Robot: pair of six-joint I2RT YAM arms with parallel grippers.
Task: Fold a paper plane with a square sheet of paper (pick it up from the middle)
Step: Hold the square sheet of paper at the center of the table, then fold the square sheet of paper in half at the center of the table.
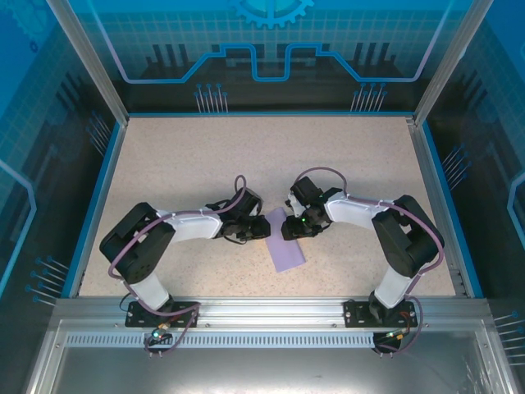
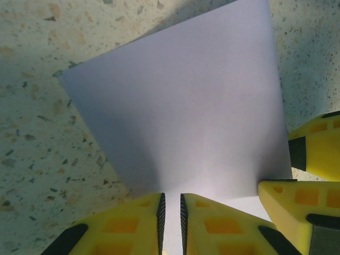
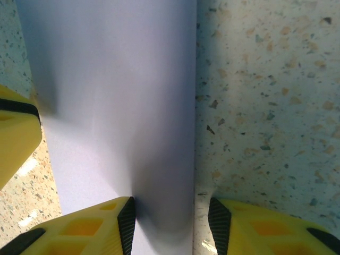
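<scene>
Square sheet of paper (image 1: 287, 246) lies on the speckled table (image 1: 180, 164). From above it reads narrower than square (doubled over or bowed up, cannot tell which).

Left gripper (image 2: 171, 204): at the sheet's left side, closed to a slit with the edge inside, pinching it as far as I can tell.

Right gripper (image 3: 171, 215): at the sheet's opposite side, jaws spread, straddling a raised edge, 1 pad touching, the other apart.

Risks: the 2 grippers sit just beside each other over the sheet, so either one swinging could knock the other. A 1-sided pinch may drag the sheet askew and crook the crease.

Obstacles: both wrists crowd the sheet. The near rail (image 1: 271, 305) lies well apart from it.
</scene>
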